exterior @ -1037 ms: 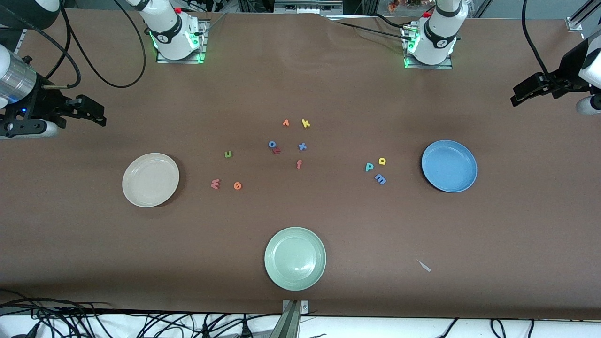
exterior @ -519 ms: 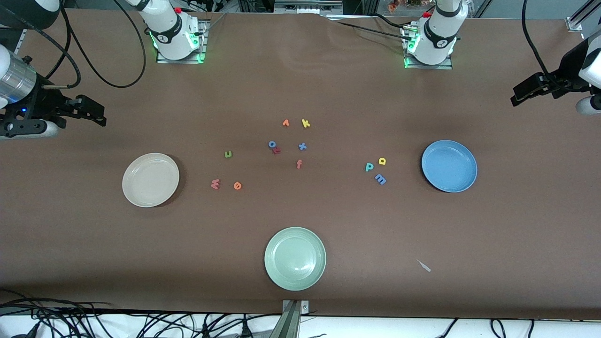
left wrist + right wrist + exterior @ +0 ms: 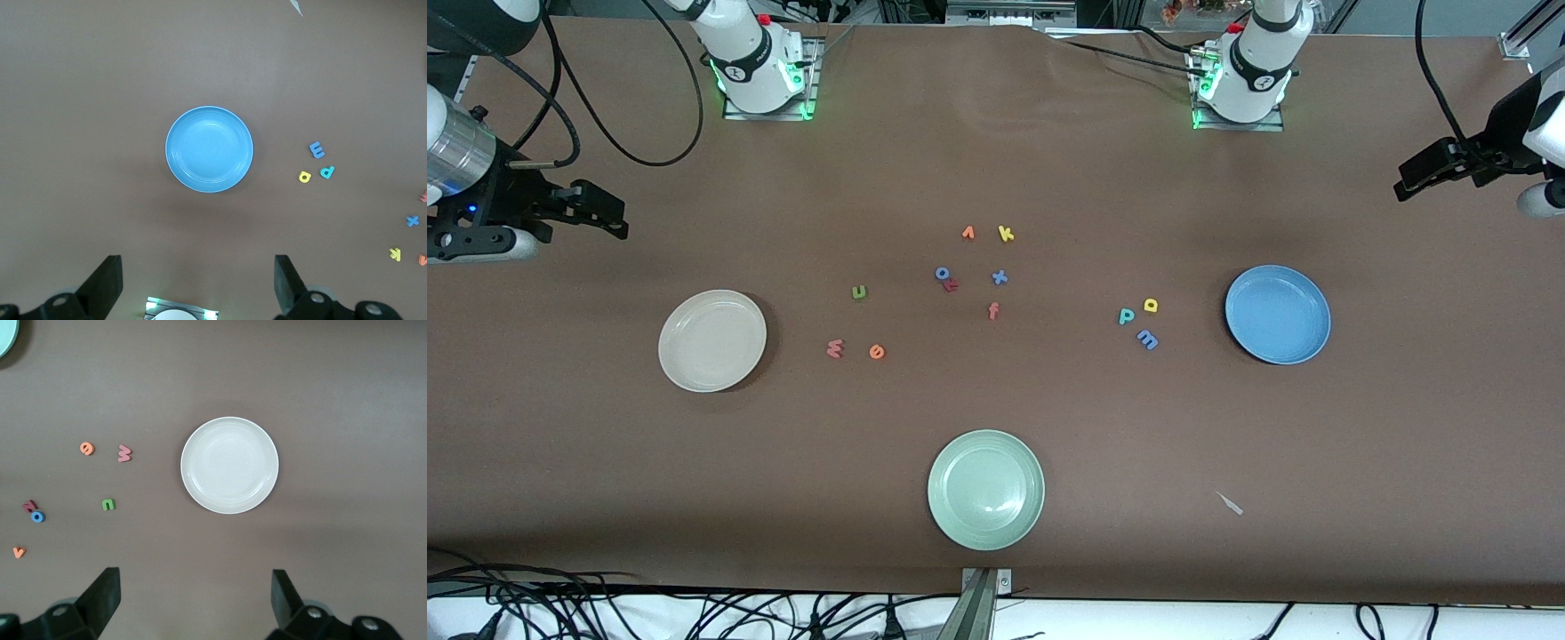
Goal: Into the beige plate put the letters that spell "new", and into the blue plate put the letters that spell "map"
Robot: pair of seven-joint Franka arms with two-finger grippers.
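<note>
The beige plate (image 3: 711,340) (image 3: 229,465) lies bare toward the right arm's end. Beside it lie the green n (image 3: 859,292) (image 3: 108,504), orange e (image 3: 877,352) (image 3: 87,448) and salmon w (image 3: 834,348) (image 3: 125,453). The blue plate (image 3: 1278,314) (image 3: 209,149) lies bare toward the left arm's end, with the blue m (image 3: 1147,339) (image 3: 317,150), yellow a (image 3: 1151,305) (image 3: 305,177) and teal p (image 3: 1127,316) (image 3: 327,172) beside it. My right gripper (image 3: 609,213) (image 3: 195,597) hangs open high over the table by the beige plate. My left gripper (image 3: 1409,182) (image 3: 198,280) hangs open high by the blue plate. Both hold nothing.
A pale green plate (image 3: 985,489) lies nearest the front camera. Mid-table lie an orange v (image 3: 967,233), yellow k (image 3: 1006,234), blue o (image 3: 942,273) touching a red letter (image 3: 951,284), blue x (image 3: 1000,277) and red f (image 3: 993,310). A white scrap (image 3: 1230,503) lies near the front edge.
</note>
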